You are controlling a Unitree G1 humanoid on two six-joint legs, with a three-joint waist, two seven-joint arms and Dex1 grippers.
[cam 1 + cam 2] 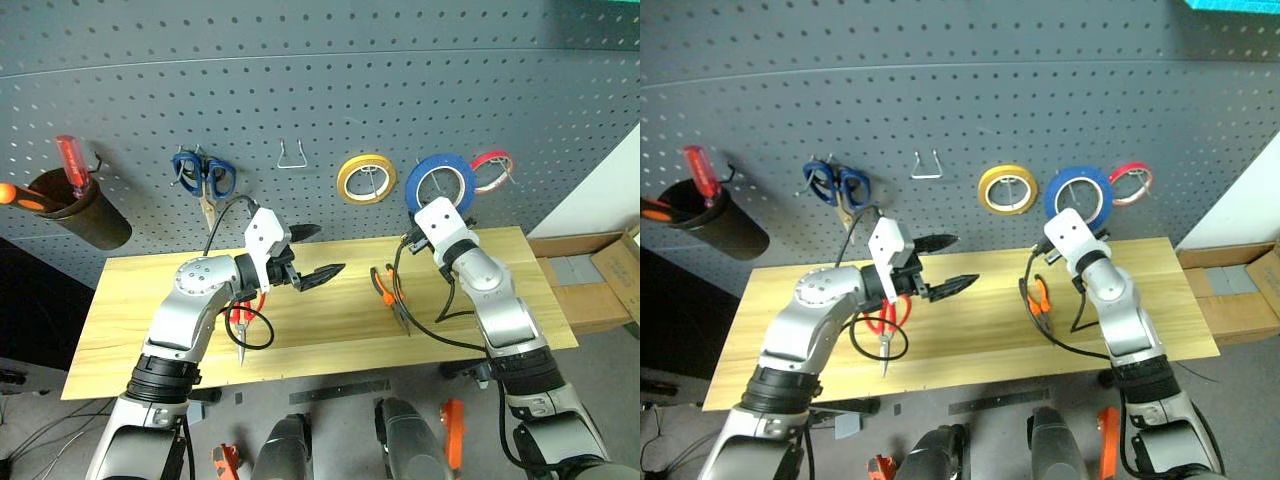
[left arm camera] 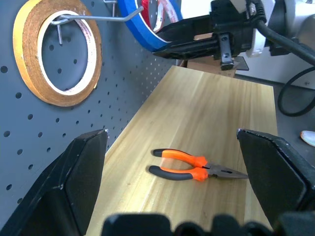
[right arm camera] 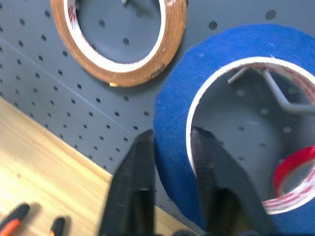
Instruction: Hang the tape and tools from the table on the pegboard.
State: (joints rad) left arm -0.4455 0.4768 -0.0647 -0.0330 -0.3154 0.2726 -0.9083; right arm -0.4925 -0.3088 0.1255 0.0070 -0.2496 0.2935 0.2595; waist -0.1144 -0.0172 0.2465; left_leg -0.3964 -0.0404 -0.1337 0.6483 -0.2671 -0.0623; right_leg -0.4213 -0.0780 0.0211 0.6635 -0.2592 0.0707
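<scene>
The blue tape [image 1: 440, 183] hangs on a metal hook of the grey pegboard [image 1: 300, 80], between a yellow ring and a red one. My right gripper [image 3: 172, 137] is up at the tape. One finger is outside the tape's band and one inside the ring, slightly parted, open. My left gripper [image 1: 328, 252] hovers wide open and empty over the middle of the table [image 1: 330, 330]. The orange-and-black pliers [image 1: 388, 292] lie on the wood between my arms. The red-handled scissors [image 1: 885, 315] lie partly hidden under my left forearm.
On the board hang a yellow tape ring [image 1: 365, 178], a red tape ring [image 1: 492, 170], blue-handled scissors [image 1: 205, 178] and an empty wire hook [image 1: 290, 155]. A dark cup [image 1: 85, 215] at the far left holds a red-handled screwdriver. Cardboard boxes [image 1: 590, 280] stand past the table's right end.
</scene>
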